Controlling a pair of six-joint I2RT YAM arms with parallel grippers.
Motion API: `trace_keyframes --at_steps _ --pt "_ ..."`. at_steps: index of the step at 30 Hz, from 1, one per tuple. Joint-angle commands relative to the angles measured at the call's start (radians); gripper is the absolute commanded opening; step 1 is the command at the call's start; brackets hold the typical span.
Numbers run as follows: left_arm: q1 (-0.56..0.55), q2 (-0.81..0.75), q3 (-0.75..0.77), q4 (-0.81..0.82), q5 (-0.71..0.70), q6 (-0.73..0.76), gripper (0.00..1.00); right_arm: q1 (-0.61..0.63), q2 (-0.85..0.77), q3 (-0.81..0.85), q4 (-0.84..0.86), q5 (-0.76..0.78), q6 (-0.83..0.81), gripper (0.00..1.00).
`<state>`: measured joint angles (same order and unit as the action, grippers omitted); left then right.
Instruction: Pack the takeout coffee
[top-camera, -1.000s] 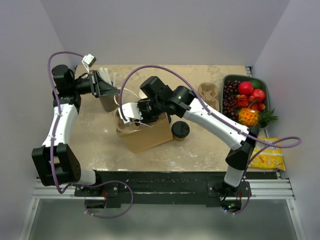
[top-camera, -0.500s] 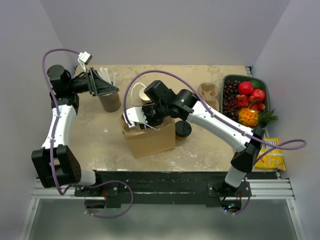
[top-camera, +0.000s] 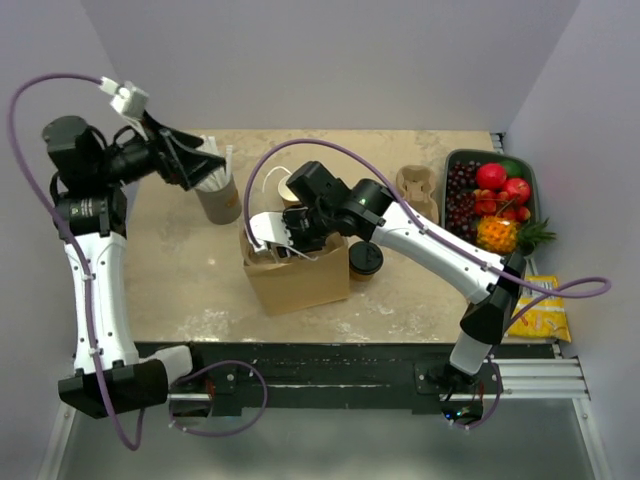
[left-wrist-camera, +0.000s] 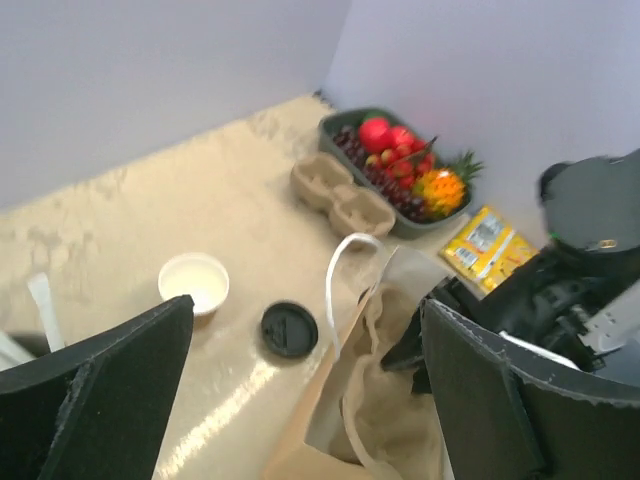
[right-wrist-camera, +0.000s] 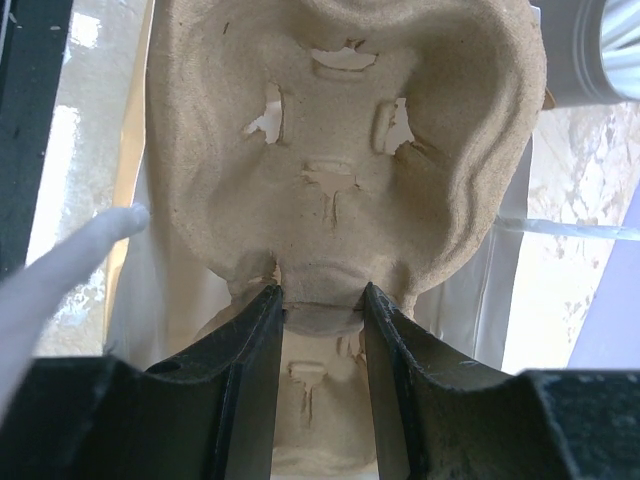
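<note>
Half the job at most, I'd say: a pulp cup carrier (right-wrist-camera: 340, 170) is down inside the brown paper bag (top-camera: 300, 278), but the takeout coffee (top-camera: 362, 260) stands on the table (top-camera: 190, 285) just beside the bag, on its right, not yet packed. The right gripper (right-wrist-camera: 320, 300) reaches into the bag's mouth from above, fingers pinched on the carrier's narrow middle. The left gripper (top-camera: 212, 165) hangs high near the grey cup of straws (top-camera: 218, 200), fingers spread wide, holding nothing.
</note>
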<state>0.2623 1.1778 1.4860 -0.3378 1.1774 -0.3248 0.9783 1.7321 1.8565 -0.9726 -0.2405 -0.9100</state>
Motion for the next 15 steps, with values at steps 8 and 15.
trace_keyframes --at_steps 8,15 --pt "-0.083 -0.003 -0.032 -0.745 -0.529 0.337 1.00 -0.003 0.040 0.069 0.012 0.056 0.092 0.00" --pt "-0.083 0.023 -0.105 -0.728 -0.429 0.242 0.98 -0.003 -0.028 -0.029 0.060 0.069 0.074 0.00"
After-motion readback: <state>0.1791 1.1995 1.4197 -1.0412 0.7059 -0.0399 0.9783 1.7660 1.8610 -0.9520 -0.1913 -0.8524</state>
